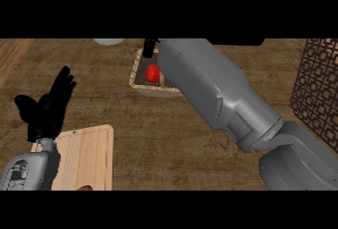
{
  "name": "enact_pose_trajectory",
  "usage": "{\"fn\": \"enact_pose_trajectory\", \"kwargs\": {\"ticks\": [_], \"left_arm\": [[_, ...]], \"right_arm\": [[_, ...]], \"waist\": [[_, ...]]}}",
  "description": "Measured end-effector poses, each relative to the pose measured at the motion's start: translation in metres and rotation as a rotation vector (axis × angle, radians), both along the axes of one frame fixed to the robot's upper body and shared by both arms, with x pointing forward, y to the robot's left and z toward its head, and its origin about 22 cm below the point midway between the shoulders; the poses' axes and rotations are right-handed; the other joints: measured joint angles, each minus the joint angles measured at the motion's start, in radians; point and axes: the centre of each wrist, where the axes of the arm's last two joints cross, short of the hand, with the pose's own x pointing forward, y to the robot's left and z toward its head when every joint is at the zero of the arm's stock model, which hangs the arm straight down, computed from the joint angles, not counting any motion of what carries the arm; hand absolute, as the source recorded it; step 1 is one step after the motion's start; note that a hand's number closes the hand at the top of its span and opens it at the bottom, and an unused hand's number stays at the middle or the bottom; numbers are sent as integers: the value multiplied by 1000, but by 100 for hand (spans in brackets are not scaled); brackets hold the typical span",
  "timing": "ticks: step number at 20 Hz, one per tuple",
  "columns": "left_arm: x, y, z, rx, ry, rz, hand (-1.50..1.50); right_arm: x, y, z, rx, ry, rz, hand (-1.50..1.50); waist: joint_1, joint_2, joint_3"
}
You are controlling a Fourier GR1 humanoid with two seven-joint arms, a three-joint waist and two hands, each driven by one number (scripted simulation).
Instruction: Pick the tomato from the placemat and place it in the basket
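- Placing step, late stage by the look of it: tomato (pixel 153 73) already sits inside the basket (pixel 153 90), red patch visible between the basket's left wall and the right forearm (pixel 218 94).
- Right hand (pixel 149 47) mostly hidden behind its own forearm; only a black sliver shows above the basket's far rim. Cannot tell how far open it is, or whether it touches the tomato at all.
- Cannot tell whether the tomato rests on the basket floor or hangs just above it.
- Left hand (pixel 46 109) open, fingers straight and up, holding nothing, resting at the view's left above the wooden board (pixel 89 156).
- Dark patterned mat (pixel 318 89) at the right edge, well apart from the basket; likely the placemat, nothing visible on the part shown.
- White round thing (pixel 109 41) at the top edge, partly cut off, unidentified.
- Next move, as a judgement: release if not yet released, then lift the right hand straight up and back, clear of the basket's walls.
- Risk: forearm lies across the basket's right side, so a sideways pull-out could nudge or tip it.
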Motion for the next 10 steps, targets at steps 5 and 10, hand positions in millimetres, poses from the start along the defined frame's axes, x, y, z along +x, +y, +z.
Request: {"fn": "enact_pose_trajectory", "kwargs": {"ticks": [5,10], "left_arm": [[1,5,-1,6,4,18,0],[-1,14,-4,6,15,39,0]], "right_arm": [[4,-8,24,217,-38,-75,-150],[12,-38,35,400,-41,-136,-150]], "waist": [[-18,-5,0],[-41,-12,1]]}}
